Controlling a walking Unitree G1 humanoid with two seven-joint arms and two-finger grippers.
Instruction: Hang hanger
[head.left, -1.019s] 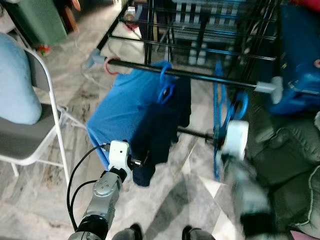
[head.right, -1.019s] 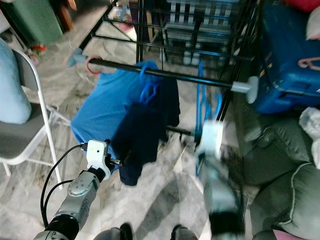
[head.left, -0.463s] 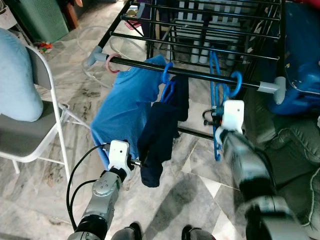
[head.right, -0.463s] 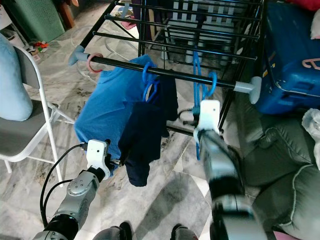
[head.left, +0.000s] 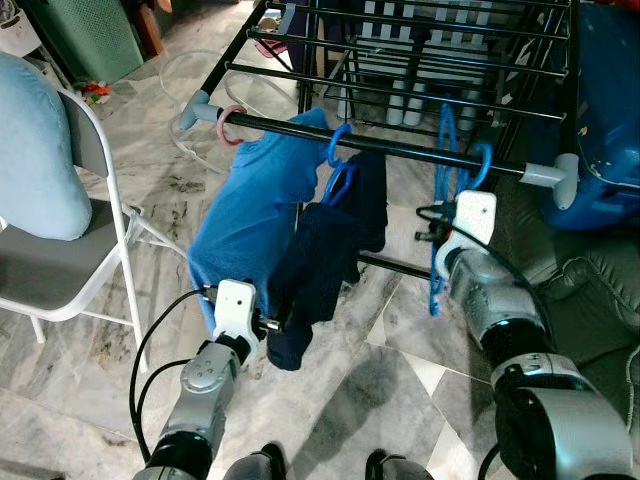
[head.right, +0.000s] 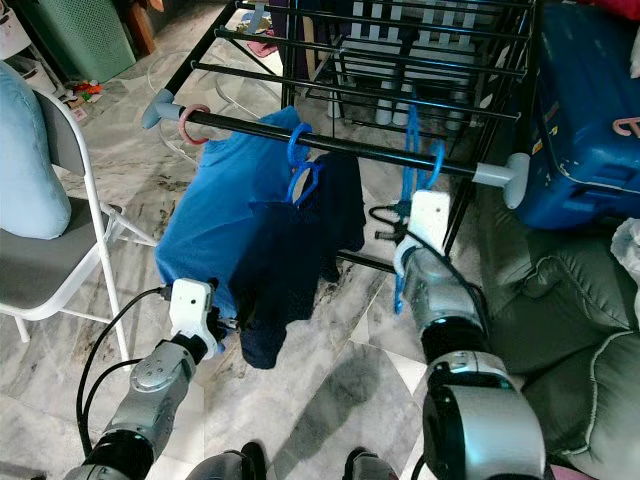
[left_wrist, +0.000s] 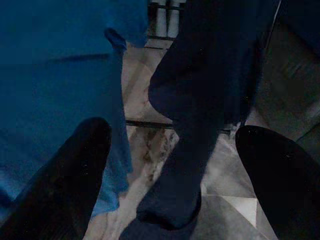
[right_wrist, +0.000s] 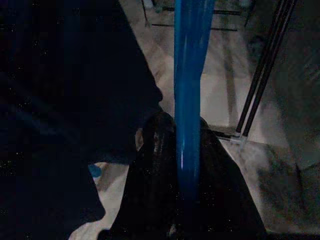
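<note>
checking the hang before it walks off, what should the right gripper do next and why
Probably open the right gripper and ease back. The blue hanger's hook already sits over the black rail, beside the hanger holding the dark garment, and the fingers are clamped on its shaft.

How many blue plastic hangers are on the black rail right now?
2: one blue plastic hanger carries the dark navy garment; the bare hanger hangs right of it, in the right gripper.
</note>
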